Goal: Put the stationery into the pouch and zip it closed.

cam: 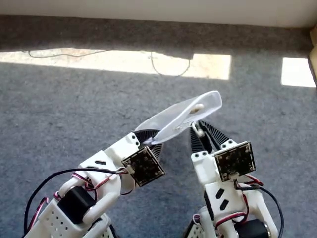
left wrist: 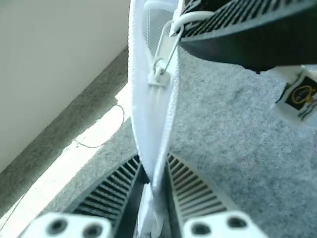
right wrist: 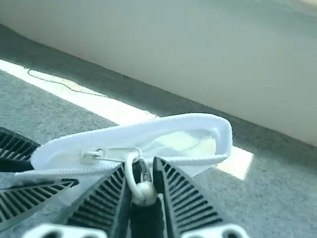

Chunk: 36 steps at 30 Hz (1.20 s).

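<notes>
A white see-through pouch (cam: 183, 116) hangs in the air between the two arms, above the grey carpet. My left gripper (cam: 148, 141) is shut on the pouch's lower end; its ribbed fingers (left wrist: 190, 191) clamp the white edge (left wrist: 151, 124). My right gripper (cam: 199, 131) is shut on the zipper pull ring (right wrist: 138, 186), whose metal link runs to the slider (right wrist: 91, 156) on the pouch's zip (right wrist: 133, 136). In the left wrist view the slider (left wrist: 158, 77) sits partway along the zip, with the right gripper's finger (left wrist: 247, 29) beside it. A small pale item shows inside the pouch.
Grey carpet (cam: 59, 119) covers the floor, with a sunlit strip (cam: 114, 62) and a thin cable (cam: 168, 69) near the far wall. A pale wall (right wrist: 198, 49) stands behind.
</notes>
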Tool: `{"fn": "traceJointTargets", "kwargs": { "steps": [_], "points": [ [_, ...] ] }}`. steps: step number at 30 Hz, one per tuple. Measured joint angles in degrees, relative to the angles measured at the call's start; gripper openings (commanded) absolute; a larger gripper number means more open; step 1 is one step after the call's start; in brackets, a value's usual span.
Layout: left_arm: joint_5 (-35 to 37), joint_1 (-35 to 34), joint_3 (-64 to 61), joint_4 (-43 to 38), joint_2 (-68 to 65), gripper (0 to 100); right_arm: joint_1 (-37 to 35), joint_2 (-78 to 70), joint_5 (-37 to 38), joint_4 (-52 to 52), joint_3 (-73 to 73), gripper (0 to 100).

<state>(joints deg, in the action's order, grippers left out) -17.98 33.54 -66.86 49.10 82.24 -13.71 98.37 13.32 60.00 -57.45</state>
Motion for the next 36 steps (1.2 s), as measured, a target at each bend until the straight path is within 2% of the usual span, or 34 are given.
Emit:
{"fn": "traceJointTargets", "kwargs": {
  "steps": [8, 19, 27, 36],
  "points": [
    [0.00, 0.09, 0.00, 0.00, 0.00, 0, 6.15, -0.62, 0.09, -4.57, -2.20, 0.5],
    [0.09, 0.09, 0.00, 0.00, 0.00, 0, 11.08, -0.70, 0.09, -6.51, -2.55, 0.5],
    [0.09, -2.02, 0.09, 0.00, 0.00, 0, 15.91, 0.00, 0.09, -14.24, -9.05, 0.5],
    [0.09, -2.02, -0.35, 0.09, 2.20, 0, 21.63, -0.70, 0.09, -16.53, -10.02, 0.5]
  ]
}}
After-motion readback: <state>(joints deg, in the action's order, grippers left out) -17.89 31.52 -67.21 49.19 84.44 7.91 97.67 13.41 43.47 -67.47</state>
